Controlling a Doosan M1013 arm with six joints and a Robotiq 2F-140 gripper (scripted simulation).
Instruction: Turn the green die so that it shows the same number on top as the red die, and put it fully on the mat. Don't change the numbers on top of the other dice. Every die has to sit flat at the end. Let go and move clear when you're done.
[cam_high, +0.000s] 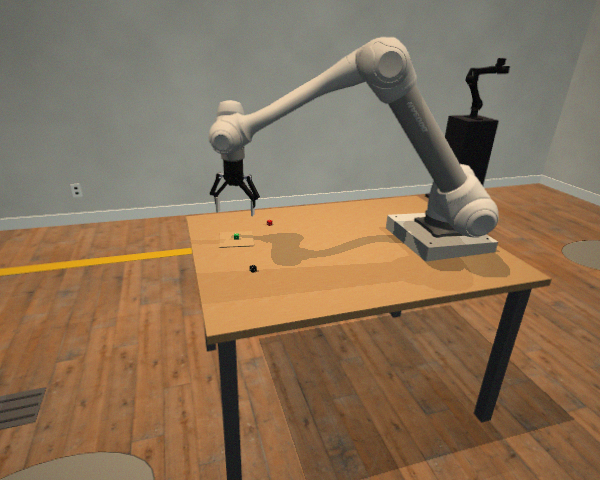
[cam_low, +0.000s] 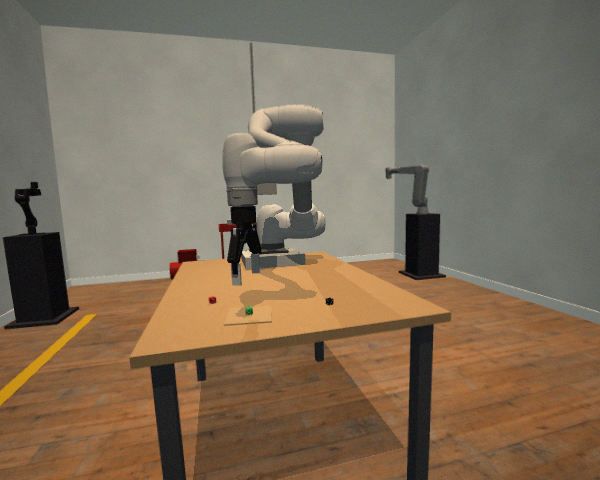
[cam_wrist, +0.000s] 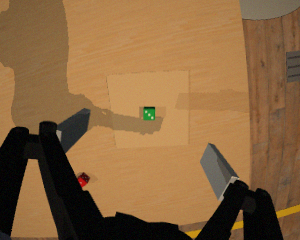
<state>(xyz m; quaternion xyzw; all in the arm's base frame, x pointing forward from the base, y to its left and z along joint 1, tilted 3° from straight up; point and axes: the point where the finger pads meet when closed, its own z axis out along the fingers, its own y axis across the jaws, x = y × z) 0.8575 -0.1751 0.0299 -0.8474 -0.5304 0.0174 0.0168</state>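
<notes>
The green die sits flat on the pale tan mat, near its middle, well inside the edges. Its top face shows a few white pips in the wrist view. The red die lies on the table off the mat. A black die lies on the table on the mat's other side. My gripper is open wide and empty, hanging well above the mat and the green die.
The table carries the arm's grey base at its far end. The mat lies close to a table edge. Black pedestals with small arms stand on the floor away from the table.
</notes>
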